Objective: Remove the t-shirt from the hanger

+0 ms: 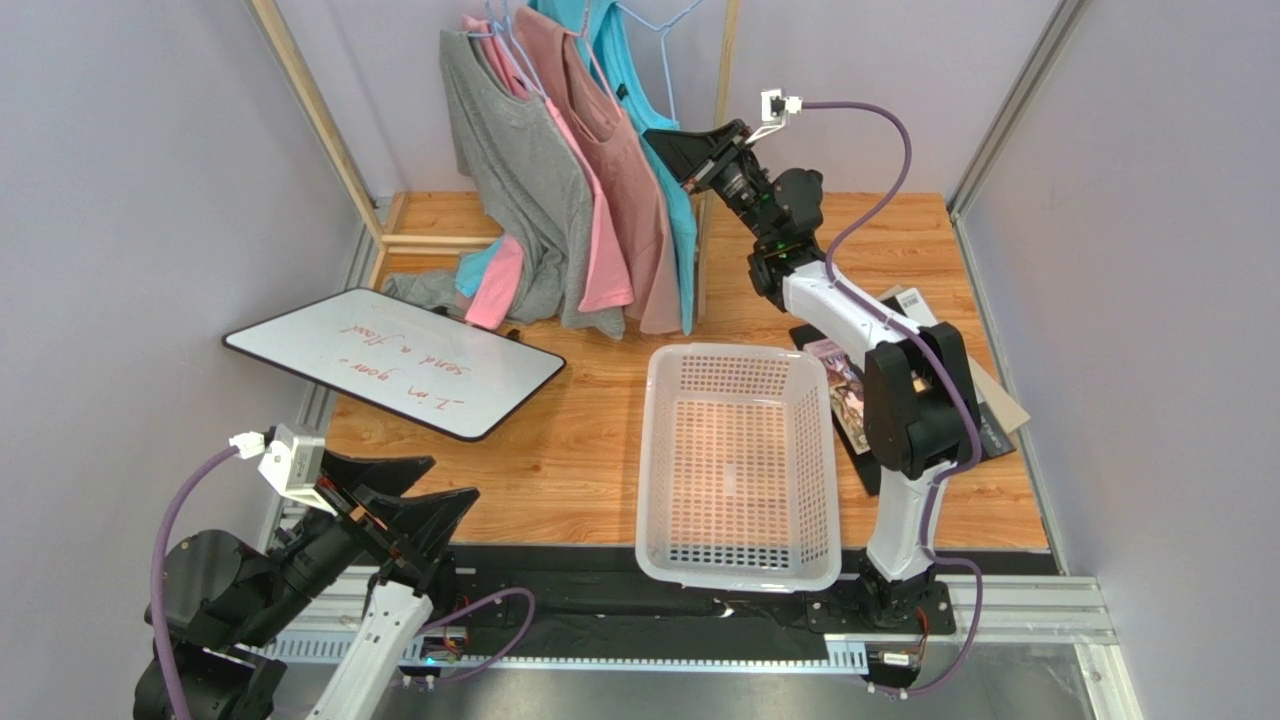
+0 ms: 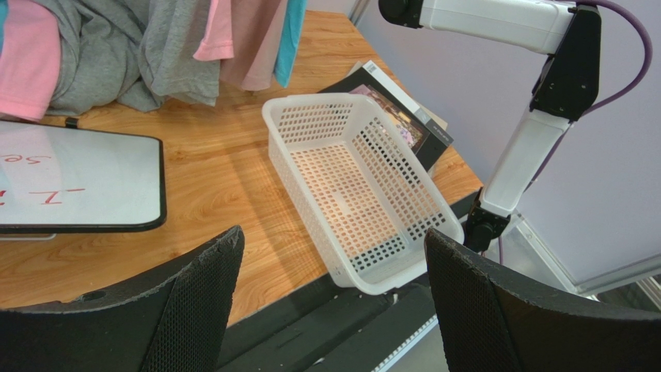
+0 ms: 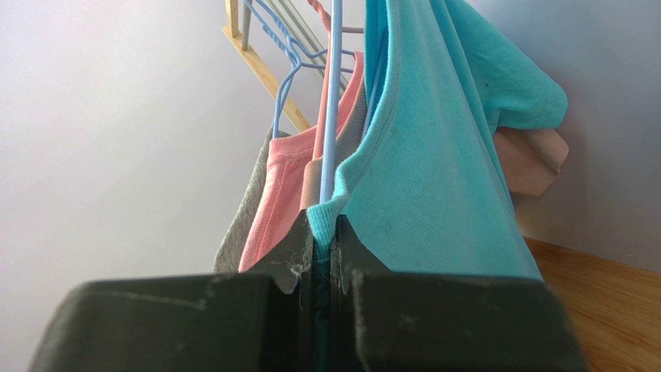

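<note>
The turquoise t-shirt [image 1: 685, 240] is found hanging on the light-blue wire hanger [image 3: 331, 101] at the far end of the table [image 1: 601, 435], just right of a brownish-pink shirt [image 1: 624, 165]. The right gripper [image 3: 322, 232] is positioned at its upper part, jaws pressed together on a ribbed edge of the t-shirt, with the hanger wire rising just above the fingertips. The left gripper [image 2: 333, 236] is observed low at the near edge, jaws wide apart.
</note>
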{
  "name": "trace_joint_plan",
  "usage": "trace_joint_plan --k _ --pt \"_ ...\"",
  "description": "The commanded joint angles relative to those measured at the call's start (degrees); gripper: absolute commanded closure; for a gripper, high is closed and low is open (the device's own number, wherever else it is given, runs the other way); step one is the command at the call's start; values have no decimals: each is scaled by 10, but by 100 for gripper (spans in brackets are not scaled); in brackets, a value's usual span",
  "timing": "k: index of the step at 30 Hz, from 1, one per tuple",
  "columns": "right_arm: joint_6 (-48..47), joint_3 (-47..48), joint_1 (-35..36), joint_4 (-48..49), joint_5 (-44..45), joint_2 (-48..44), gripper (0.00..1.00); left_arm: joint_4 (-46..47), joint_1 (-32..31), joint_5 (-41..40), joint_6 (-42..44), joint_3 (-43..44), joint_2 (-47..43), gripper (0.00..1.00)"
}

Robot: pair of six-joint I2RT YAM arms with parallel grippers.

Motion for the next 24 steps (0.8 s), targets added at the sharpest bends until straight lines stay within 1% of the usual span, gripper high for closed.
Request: trace_joint_plan --k 1,6,8,12,17,22,23,24 --pt "-25 63 -3 69 7 -35 100 -3 0 3 7 6 -2 10" --pt "-26 85 -3 49 3 -29 100 -2 0 4 5 5 -1 10" --pt "-26 74 -3 53 3 -32 100 -2 0 6 5 5 -2 10" --pt "-19 25 -3 88 5 -58 100 -1 0 6 4 -1 -4 10" --pt "-23 -36 -3 107 8 -90 100 7 0 15 0 -5 -3 10" --pt "-49 -75 -3 66 9 -138 100 13 0 19 -6 -9 -2 11" --pt "-66 -83 -3 59 10 -146 100 15 0 21 -8 -12 -2 10" --pt "-76 -99 -4 34 13 -155 100 16 0 23 -10 -14 -1 10"
